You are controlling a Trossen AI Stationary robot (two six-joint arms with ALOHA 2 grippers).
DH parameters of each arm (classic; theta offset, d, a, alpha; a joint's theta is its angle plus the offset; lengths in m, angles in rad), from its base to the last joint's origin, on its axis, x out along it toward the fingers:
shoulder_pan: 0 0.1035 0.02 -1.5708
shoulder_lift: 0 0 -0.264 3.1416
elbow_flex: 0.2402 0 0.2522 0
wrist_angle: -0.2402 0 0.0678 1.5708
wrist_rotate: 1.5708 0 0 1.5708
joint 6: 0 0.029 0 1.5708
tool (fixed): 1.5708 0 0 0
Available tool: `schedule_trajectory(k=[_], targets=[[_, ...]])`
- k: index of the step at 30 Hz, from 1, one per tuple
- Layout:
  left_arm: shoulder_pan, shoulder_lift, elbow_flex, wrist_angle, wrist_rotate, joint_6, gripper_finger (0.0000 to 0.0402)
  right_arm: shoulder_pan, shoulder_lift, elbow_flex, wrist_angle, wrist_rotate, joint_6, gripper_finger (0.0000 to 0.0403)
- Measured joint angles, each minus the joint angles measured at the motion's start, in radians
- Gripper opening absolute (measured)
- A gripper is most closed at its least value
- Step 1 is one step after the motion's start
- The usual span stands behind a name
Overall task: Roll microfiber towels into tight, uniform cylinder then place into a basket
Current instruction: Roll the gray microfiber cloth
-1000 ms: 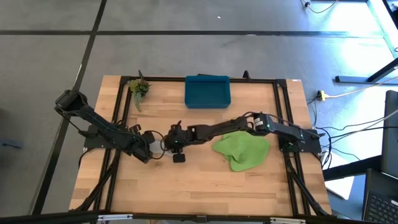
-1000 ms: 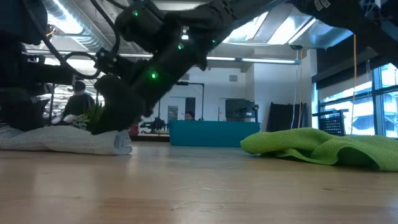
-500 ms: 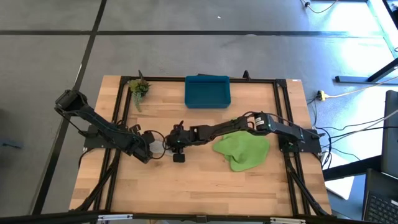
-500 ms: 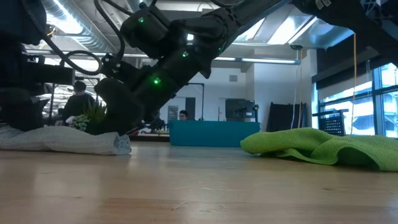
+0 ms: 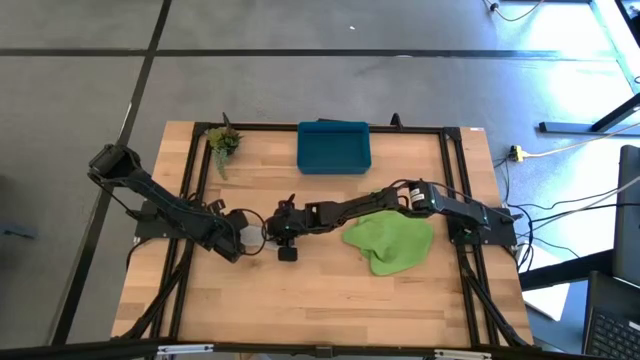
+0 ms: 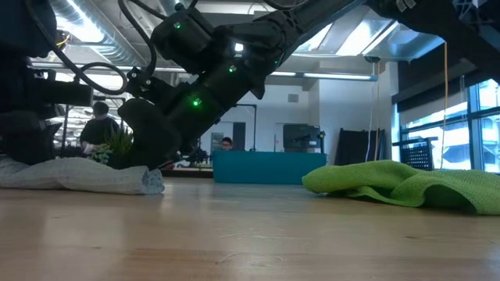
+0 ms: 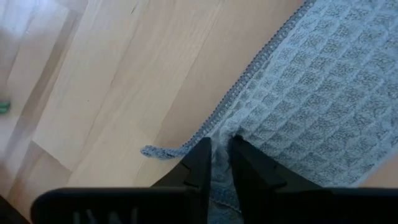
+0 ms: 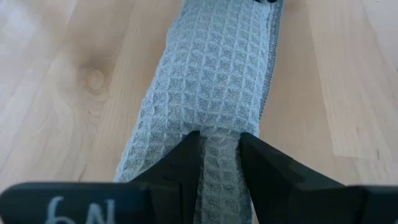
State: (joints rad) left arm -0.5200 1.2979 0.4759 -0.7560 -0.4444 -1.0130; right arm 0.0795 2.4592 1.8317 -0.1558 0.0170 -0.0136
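Rolling the light grey waffle-weave microfiber towel (image 8: 214,87) is the step in hand: it lies as a flat folded strip left of mid-table, the left gripper (image 7: 216,163) and right gripper (image 8: 219,163) each pinching an end with narrow jaws. The left grip looks slack, though that is hard to tell. Next, roll it up tight, then carry it to the teal rectangular plastic basket (image 5: 333,146) at the far edge

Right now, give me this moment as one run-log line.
left gripper: pinching grey towel | right gripper: pinching same towel, folded flat | green towel: loose on table | basket: empty
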Motion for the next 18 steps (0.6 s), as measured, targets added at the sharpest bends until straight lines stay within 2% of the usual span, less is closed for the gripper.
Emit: schedule_trajectory(k=[11, 18], targets=[[-0.001, 0.002, -0.001, -0.003, -0.041, 0.001, 0.0054, 0.017, -0.091, -0.006, -0.055, 0.001, -0.025, 0.012], [-0.001, 0.001, -0.001, -0.006, -0.046, 0.002, 0.0051, 0.053, -0.149, -0.005, -0.116, 0.077, -0.026, 0.012]])
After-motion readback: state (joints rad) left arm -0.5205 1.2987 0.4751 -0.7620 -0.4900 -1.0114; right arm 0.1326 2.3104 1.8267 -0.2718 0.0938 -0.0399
